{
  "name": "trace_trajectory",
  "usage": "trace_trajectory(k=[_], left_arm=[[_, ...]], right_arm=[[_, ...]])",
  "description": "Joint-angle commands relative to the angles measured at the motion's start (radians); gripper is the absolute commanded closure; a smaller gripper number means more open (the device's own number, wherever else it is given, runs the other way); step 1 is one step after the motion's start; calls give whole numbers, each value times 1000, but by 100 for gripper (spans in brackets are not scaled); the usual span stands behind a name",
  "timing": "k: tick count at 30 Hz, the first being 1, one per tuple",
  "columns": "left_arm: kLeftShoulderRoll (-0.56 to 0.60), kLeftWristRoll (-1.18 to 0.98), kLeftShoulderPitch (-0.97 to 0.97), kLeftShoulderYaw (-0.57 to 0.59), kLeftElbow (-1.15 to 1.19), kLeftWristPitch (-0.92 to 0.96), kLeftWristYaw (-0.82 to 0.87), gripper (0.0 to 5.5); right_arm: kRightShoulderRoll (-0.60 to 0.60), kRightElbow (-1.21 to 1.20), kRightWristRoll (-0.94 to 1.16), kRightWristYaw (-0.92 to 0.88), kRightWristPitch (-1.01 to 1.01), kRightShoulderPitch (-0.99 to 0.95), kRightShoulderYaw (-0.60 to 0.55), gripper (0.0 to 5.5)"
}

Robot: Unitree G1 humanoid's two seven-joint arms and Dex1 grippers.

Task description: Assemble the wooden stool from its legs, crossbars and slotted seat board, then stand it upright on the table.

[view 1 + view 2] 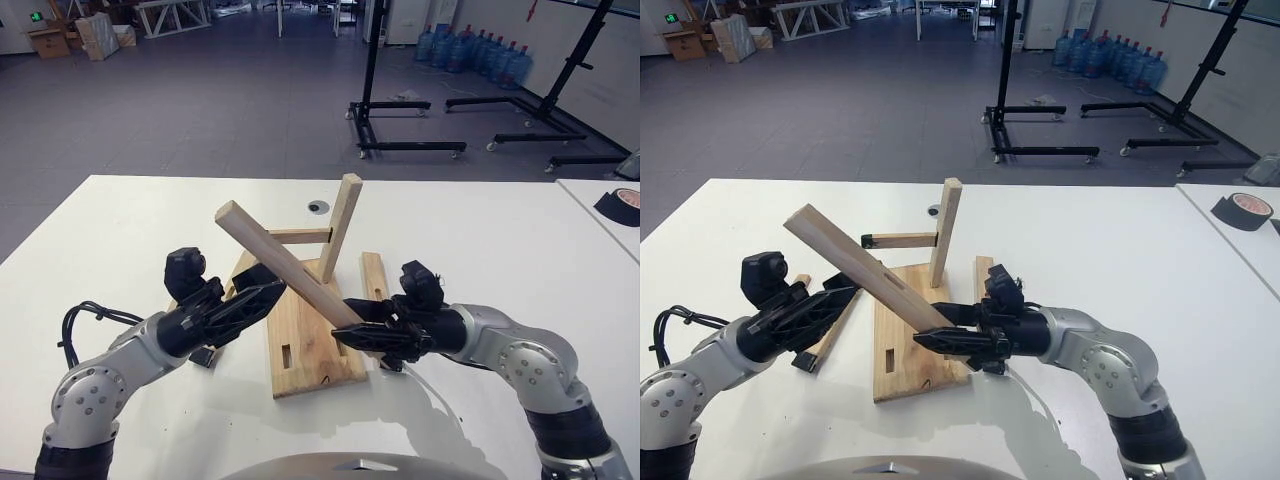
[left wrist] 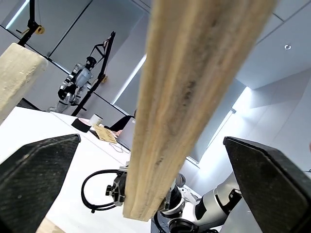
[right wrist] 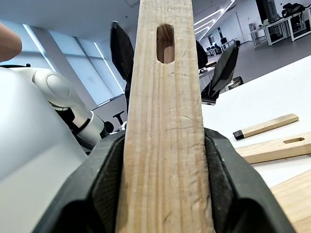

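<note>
Right gripper [image 1: 362,335]: I see it clamped on the lower end of the slanted, square, pale-wood leg [image 1: 290,267], frame centre.
Left gripper [image 1: 265,288]: spread wide, astride that leg.
Seat board [image 1: 300,350]: flat, slotted.

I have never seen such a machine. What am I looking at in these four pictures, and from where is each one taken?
This is a humanoid robot with two arms, each ending in a two-fingered gripper. The two wide pictures come from cameras in its head, looking down over its arms at a white table. The two close pictures come from cameras on its wrists.

On the table lies a slotted seat board. An upright leg stands at its far end with a crossbar sticking out sideways. A spare leg lies flat beside the board.

The right gripper is shut on the lower end of a slanted leg, which is raised over the board. The left gripper is open, with its fingers on either side of that leg and apparently not touching it.
</note>
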Motion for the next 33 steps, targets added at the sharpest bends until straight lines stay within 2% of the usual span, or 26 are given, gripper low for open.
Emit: trace_trajectory(k=[1, 4, 14, 27, 32, 33], left_arm=[[3, -24, -11, -1, -23, 5, 0, 10], [0, 26, -15, -16, -33, -13, -9, 10], [-19, 115, -5, -15, -9, -59, -24, 151], [-18, 91, 55, -33, -25, -22, -46, 344], [-18, 88, 64, -17, -22, -31, -51, 345], [-19, 89, 62, -10, -20, -36, -46, 345]], right_arm=[[13, 23, -25, -4, -19, -1, 20, 346], [3, 45, -58, -13, -12, 22, 40, 346], [-3, 38, -39, -17, 5, 63, 27, 346], [-2, 66, -168, -2, -102, 103, 65, 346], [-26, 52, -179, 6, -83, 109, 80, 346], [-31, 50, -178, 4, -74, 108, 84, 317]])
